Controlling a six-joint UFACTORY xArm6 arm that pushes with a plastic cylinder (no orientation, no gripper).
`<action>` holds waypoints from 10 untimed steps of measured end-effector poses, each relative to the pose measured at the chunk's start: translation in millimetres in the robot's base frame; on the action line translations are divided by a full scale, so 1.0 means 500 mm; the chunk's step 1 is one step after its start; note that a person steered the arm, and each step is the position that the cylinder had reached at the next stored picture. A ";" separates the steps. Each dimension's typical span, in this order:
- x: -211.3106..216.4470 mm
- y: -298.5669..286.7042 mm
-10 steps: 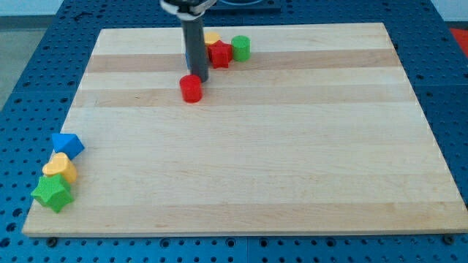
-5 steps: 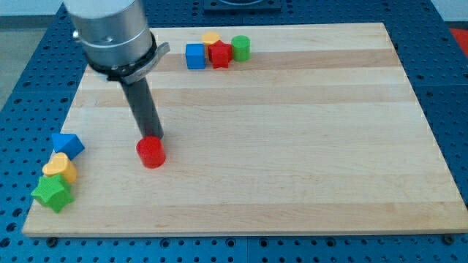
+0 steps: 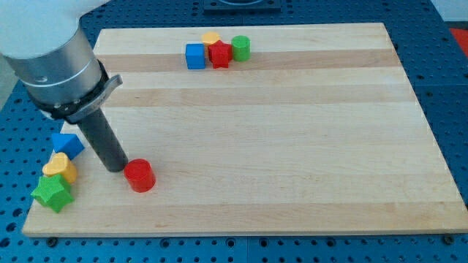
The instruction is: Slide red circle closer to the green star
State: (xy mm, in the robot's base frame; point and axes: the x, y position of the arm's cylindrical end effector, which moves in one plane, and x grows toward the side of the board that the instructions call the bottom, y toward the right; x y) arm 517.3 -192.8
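The red circle [image 3: 139, 175] lies on the wooden board [image 3: 292, 146] near the lower left. The green star [image 3: 51, 193] sits at the board's lower left corner, well to the left of the red circle. My tip [image 3: 117, 168] is down on the board just left of the red circle, close to it or touching it, between it and the green star. The rod leans up and to the left from the tip.
A yellow heart [image 3: 60, 169] and a blue block [image 3: 67, 145] sit just above the green star. At the view's top stand a blue cube [image 3: 194, 56], a red star [image 3: 219, 53], a yellow block [image 3: 211, 38] and a green cylinder [image 3: 240, 48].
The red circle has slid from the upper middle down and left toward the lower left corner. My tip has moved from above the circle to its left side.
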 end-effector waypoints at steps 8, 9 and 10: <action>0.055 0.180; 0.066 0.206; 0.082 0.201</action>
State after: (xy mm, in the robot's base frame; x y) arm 558.1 -92.6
